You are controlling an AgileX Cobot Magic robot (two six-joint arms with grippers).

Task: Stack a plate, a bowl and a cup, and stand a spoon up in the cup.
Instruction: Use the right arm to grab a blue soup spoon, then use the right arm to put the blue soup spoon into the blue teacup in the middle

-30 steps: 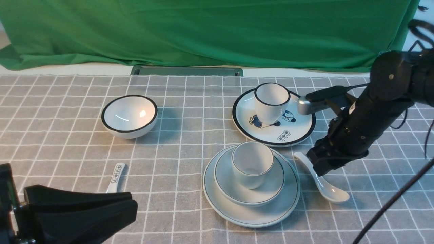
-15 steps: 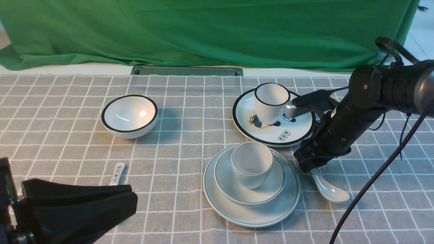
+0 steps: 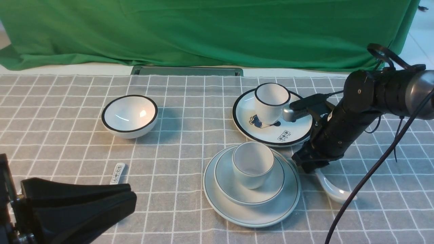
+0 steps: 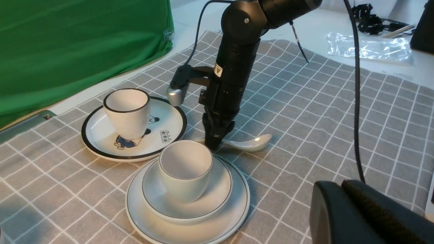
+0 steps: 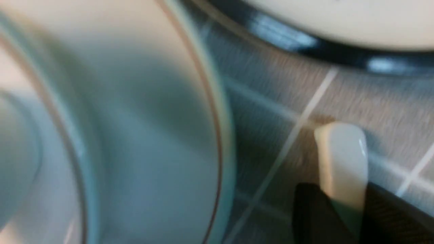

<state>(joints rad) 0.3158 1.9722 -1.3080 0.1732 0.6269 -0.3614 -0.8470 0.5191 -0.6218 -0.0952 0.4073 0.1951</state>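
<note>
Our right gripper point(image 3: 305, 166) stands nose-down over the spoon point(image 3: 334, 190); in the right wrist view its two black fingers press either side of the handle, below its tip, so we judge it clenched on the spoon. The spoon lies on the cloth point(image 3: 67, 142) just beside the plate point(image 3: 286, 206); the bowl point(image 3: 223, 179) sits on the plate, the cup point(image 3: 252, 164) in the bowl.

The hold is partway along the handle; we fear the glazed handle may pivot or slip on lifting, the heavy scoop swinging down. The plate's rim and the cartoon plate point(image 3: 295, 130) are both close and could be knocked; a clumsy entry could tip the cup.

Our left gripper point(image 3: 132, 200) is clamped on nothing, well apart.

The wrist picture is blurred, so how deep the grip sits is hard to judge; in the front view the arm hides the handle, and a cable point(image 3: 356, 200) crosses the scoop.
</note>
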